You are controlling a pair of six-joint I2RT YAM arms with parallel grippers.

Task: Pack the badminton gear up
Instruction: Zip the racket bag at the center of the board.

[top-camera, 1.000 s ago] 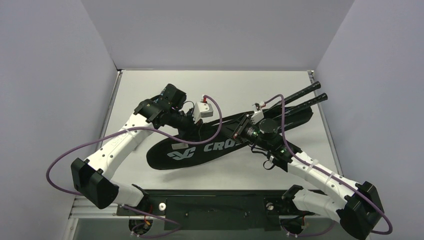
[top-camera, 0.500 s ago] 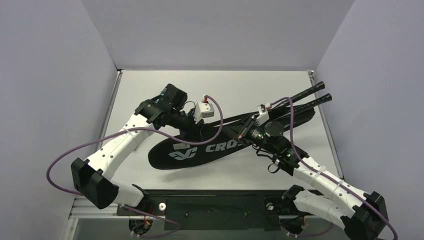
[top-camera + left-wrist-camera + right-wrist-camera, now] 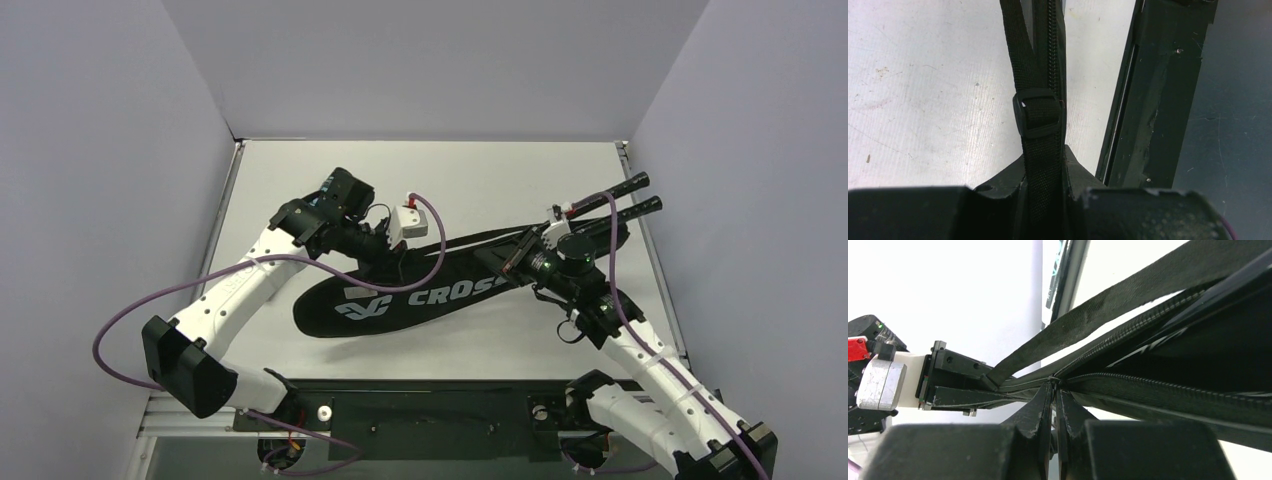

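Lying slantwise on the worktop (image 3: 300, 180), the black racket-shaped bag (image 3: 390, 305) runs from a rounded end at 8 o'clock to a narrow end at 2 o'clock. White lettering on its face reads CROSS before the right arm covers the rest. From the narrow end, toward 2 o'clock, stick the black grips of one racket (image 3: 622, 186) and the other racket (image 3: 636, 208), side by side and just apart; their heads are out of sight.

From above, the left pincer (image 3: 399, 256) sits on the bag's far edge at 12 o'clock of the lettering. The right pincer (image 3: 512, 263) is on the same edge, at 3 o'clock of the left one. Neither grip can be read there.

The left wrist view settles one. A woven strap (image 3: 1035, 165) with a plastic buckle (image 3: 1037, 112) and a zip (image 3: 1053, 55) beside it run down between the fingers, which are closed narrow on that edge of the bag.

The right wrist view settles the other: its fingers are pressed flat together where the zip's two rows meet. Toward 3 o'clock of that spot the rows gape apart; toward 9 o'clock the seam leads to the left pincer. Whether a pull tab lies between the tips cannot be told.
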